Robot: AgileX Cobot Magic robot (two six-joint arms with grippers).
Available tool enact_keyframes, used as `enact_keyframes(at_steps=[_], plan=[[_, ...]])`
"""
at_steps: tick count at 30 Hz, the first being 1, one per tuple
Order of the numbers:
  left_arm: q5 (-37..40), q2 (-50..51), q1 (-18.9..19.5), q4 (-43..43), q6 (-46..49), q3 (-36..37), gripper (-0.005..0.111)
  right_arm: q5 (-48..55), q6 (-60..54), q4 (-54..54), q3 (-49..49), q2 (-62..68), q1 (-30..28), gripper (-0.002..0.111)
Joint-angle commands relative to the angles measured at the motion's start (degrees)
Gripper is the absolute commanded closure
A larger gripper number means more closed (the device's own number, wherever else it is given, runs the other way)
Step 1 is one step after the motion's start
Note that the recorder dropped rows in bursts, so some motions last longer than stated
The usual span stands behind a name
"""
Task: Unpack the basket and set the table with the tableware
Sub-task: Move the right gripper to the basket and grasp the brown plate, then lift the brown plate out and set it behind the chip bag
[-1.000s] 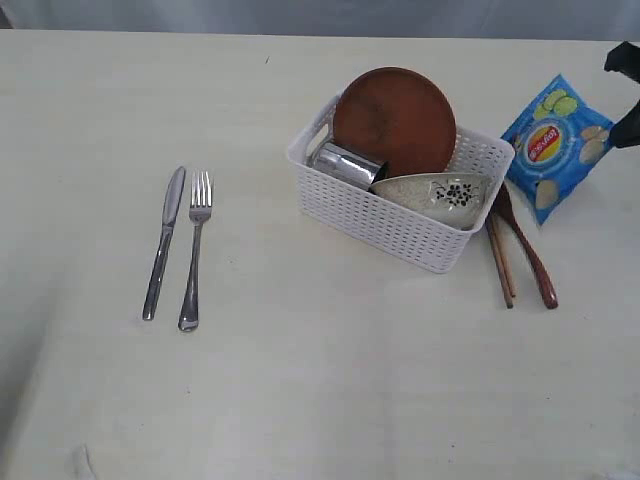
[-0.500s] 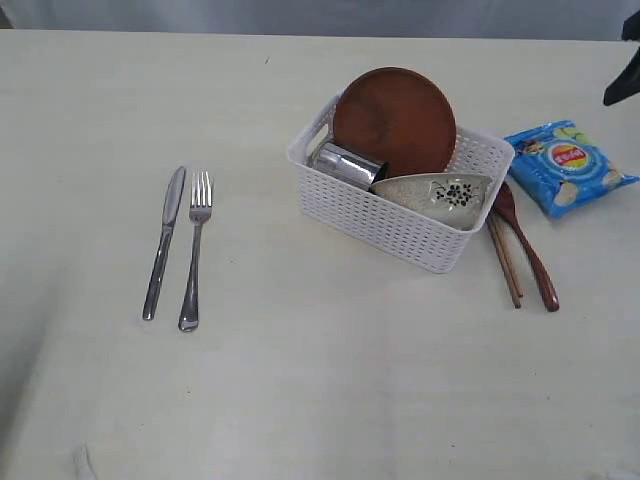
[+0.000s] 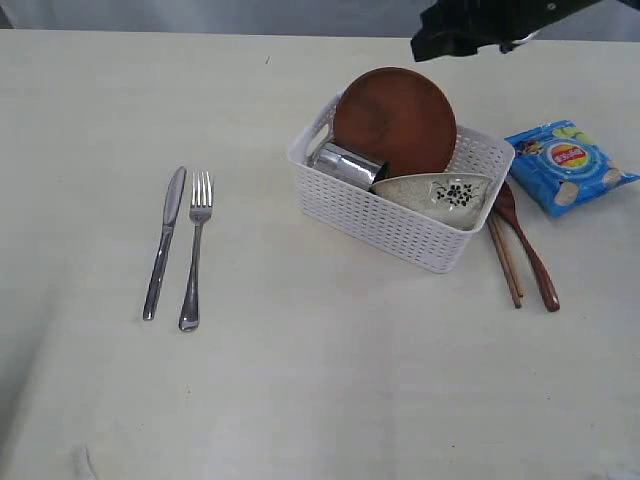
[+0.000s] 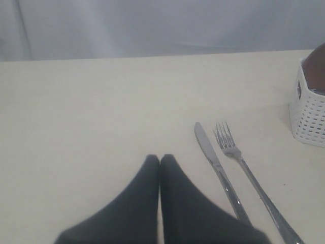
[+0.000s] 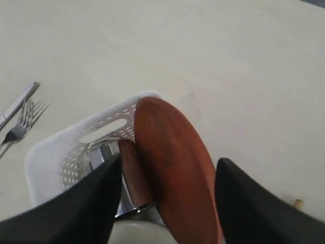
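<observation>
- My left jaws are pressed shut, fingertips touching along their inner edges.
- My right jaws stand wide apart, fingertips pointing down.
- My right arm stretches out behind those jaws.

The scene is filled by a wide cream-white matte table, marked with faint specks. Behind its far edge a pale grey backdrop with soft vertical folds is seen. Even light is cast; shadows are kept faint.

Exterior view looks down from above; all three views share the basket.
</observation>
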Motion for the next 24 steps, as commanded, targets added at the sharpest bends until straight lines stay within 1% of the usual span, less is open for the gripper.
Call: enact_keyframes(at_steps=[1,9,11,14,15,16,24], plan=[[-0.6,-0.1,-0.3,0.5,-0.2,0.2,0.107,-3.7,-0.5,-1.1,-0.3,3.3,0.4,0.055],[-0.6,-0.1,-0.3,0.5,-0.2,0.2,0.107,-3.8,-0.5,-0.7,-0.3,8.4,0.5,0.056],[-0.6,-0.1,-0.3,0.5,-0.2,0.2,0.107,-4.0,-0.5,-1.1,-0.3,9.1,0.5,0.065],[-0.6,-0.1,-0.3,0.5,-0.2,0.2,0.107,-4.2,-0.5,-1.1,-0.3,9.2,0.2,0.092],[-0.6,-0.1,-0.3,0.5,-0.2,0.2,0.107,-4.4,-0.5,-1.4,-0.3,8.9,0.2,0.102],[-0.6,-0.1,-0.3,0.5,-0.2,0.2,0.107,-4.6,-0.7,-1.6,-0.3,8.3,0.2,0.108],[-0.6,-0.1,-0.3,0.5,-0.2,0.2,0.107,-8.2,-1.6,-1.6,-0.4,0.5,0.2,0.108]])
